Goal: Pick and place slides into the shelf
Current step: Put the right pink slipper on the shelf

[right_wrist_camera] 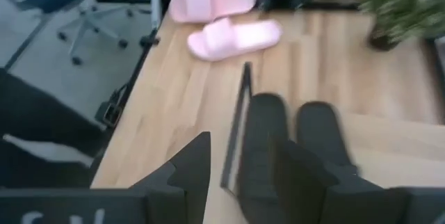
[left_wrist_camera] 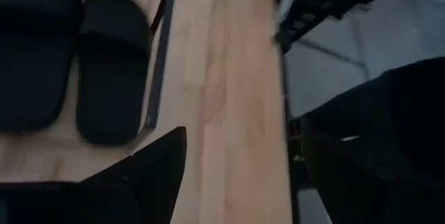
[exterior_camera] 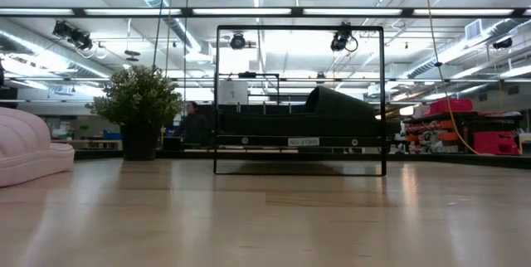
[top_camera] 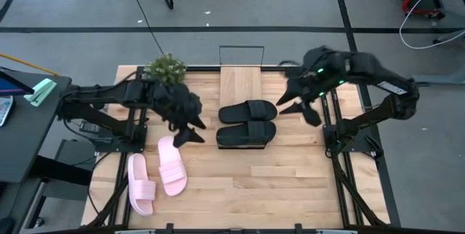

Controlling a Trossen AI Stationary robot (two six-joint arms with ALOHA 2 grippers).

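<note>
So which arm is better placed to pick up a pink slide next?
The left. Its tool hangs open right beside the pink slides at the table's left, while the right tool, also open, is just right of the black slides on the shelf.

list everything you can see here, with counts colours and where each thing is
black slides: two, black, side by side on the shelf at table centre
pink slides: two, pale pink, on the table's near left part
shelf: one, light wood with black wire frame, centre of the table
potted plant: one, green, far left part of the table
table: one, light wood slats
left end effector: open, empty, above the table between the pink and black slides
right end effector: open, empty, just right of the black slides
</note>
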